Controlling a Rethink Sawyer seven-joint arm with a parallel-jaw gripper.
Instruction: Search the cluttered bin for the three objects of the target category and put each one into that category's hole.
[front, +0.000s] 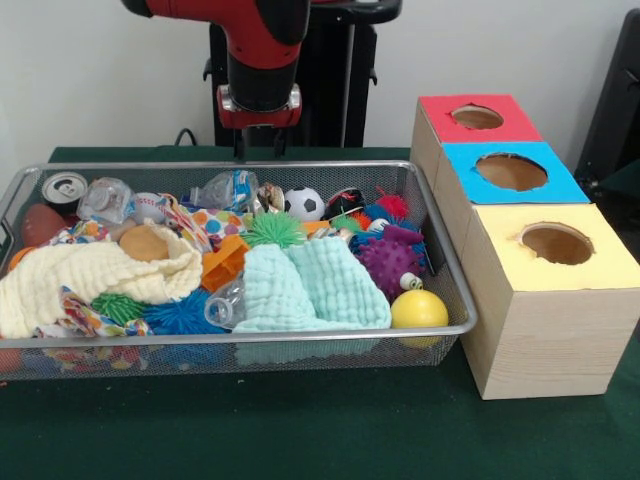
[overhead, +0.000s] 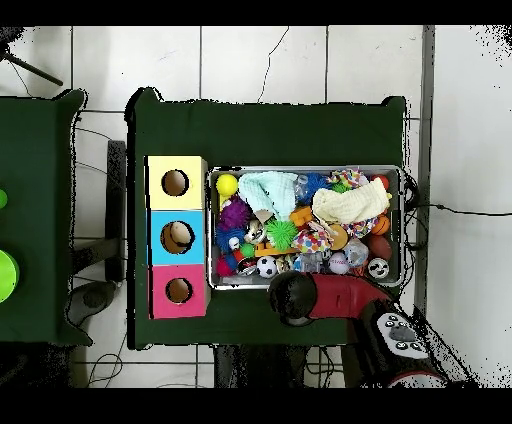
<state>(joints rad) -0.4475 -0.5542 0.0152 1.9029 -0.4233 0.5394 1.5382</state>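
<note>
bin (front: 440, 330): wire mesh, on green tabletop (front: 300, 430), packed with toys, balls, cloths.
gripper (front: 258, 150): hangs just behind bin's far rim, above it; both fingers show, wide apart; holds nothing visible.
bottles: clear crinkly ones; one at far left (front: 105, 200) by can, one at far middle (front: 225, 188), one near front under mint cloth (front: 225, 305), mostly covered.
can (front: 64, 188): silver, far left corner; not a target.
boxes: red (front: 478, 118), blue (front: 512, 172), yellow (front: 556, 243), each one hole, just beside bin.
handling: bottles likely very light, thin walls buckle and slip; best pinch across the body or neck, gently. Front one needs cloth (front: 310, 285) moved first.
progress: none looks picked yet.
</note>
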